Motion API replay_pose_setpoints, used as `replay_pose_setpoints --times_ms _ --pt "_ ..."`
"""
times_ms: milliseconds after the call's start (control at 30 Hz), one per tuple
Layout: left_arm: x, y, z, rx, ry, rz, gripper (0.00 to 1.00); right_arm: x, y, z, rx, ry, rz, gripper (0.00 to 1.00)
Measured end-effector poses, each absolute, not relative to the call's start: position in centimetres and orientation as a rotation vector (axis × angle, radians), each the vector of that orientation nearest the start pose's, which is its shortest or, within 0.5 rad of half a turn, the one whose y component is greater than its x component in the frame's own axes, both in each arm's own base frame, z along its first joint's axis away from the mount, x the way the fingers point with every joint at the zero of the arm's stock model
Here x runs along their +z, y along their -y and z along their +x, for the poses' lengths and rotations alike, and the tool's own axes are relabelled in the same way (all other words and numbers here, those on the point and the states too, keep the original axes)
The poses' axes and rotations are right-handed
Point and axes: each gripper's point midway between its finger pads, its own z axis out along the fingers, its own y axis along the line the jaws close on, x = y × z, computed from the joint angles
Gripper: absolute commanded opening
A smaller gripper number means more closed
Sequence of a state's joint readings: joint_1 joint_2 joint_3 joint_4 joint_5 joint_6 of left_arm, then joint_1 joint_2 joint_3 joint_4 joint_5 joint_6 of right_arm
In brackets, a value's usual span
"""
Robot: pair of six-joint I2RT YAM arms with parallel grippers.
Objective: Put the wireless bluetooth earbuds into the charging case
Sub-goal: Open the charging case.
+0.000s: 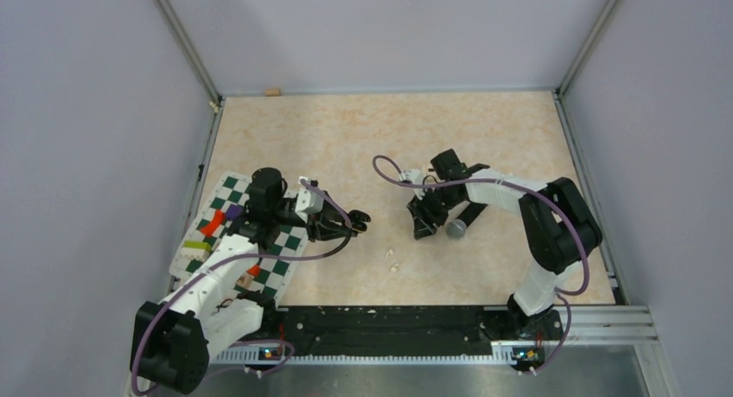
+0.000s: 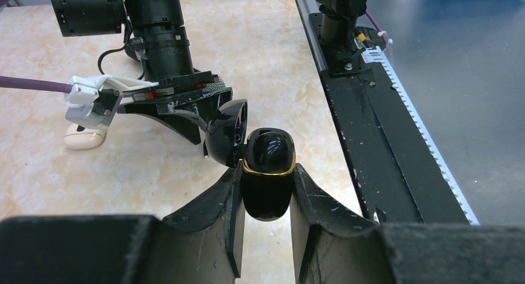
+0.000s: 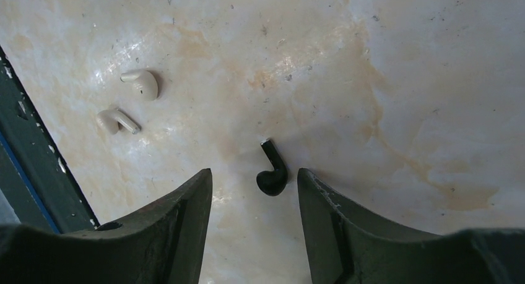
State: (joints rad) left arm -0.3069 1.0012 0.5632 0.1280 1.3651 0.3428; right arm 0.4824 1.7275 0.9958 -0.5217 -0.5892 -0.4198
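Fingers of the left gripper (image 2: 267, 167) pinch the open black charging case (image 2: 266, 194) above the table (image 2: 155, 166). The right gripper (image 3: 254, 172) hangs spread, a black earbud (image 3: 272, 172) lying between its fingers; two white earbuds (image 3: 141, 83) lie nearer the table's near edge

Black earbud (image 3: 272, 172) between jaws — bare tabletop (image 3: 384, 80) beyond, white earbuds (image 3: 142, 83) apart
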Motion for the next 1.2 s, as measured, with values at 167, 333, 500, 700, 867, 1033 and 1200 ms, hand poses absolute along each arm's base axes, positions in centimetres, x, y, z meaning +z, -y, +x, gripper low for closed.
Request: replay_pose_setpoints --times_ms 167,333,500,700,867,1033,1200 --pt "21.1 23.1 16.9 -1.231 -1.166 1.356 0.00 2.6 -21.7 24.9 0.764 -2.377 -1.341 0.60" --pt "21.1 23.1 16.8 -1.235 -1.163 1.358 0.00 2.5 -20.4 25.6 0.633 -2.362 -1.368 0.60" --pt "21.2 23.1 16.8 -1.237 -1.162 1.359 0.00 2.3 -19.6 26.0 0.531 -2.353 -1.395 0.60" --pt "21.1 23.1 16.8 -1.237 -1.162 1.359 0.00 2.2 -19.7 26.2 0.465 -2.331 -1.438 0.60" --pt "21.2 23.1 16.8 -1.236 -1.161 1.360 0.00 2.1 -19.7 26.3 0.433 -2.315 -1.454 0.60" --pt "21.1 23.1 16.8 -1.236 -1.161 1.360 0.00 2.0 -19.6 27.4 0.367 -2.295 -1.429 0.60" --pt "21.1 23.1 16.8 -1.234 -1.159 1.361 0.00 2.0 -19.5 27.9 0.336 -2.297 -1.404 0.59"
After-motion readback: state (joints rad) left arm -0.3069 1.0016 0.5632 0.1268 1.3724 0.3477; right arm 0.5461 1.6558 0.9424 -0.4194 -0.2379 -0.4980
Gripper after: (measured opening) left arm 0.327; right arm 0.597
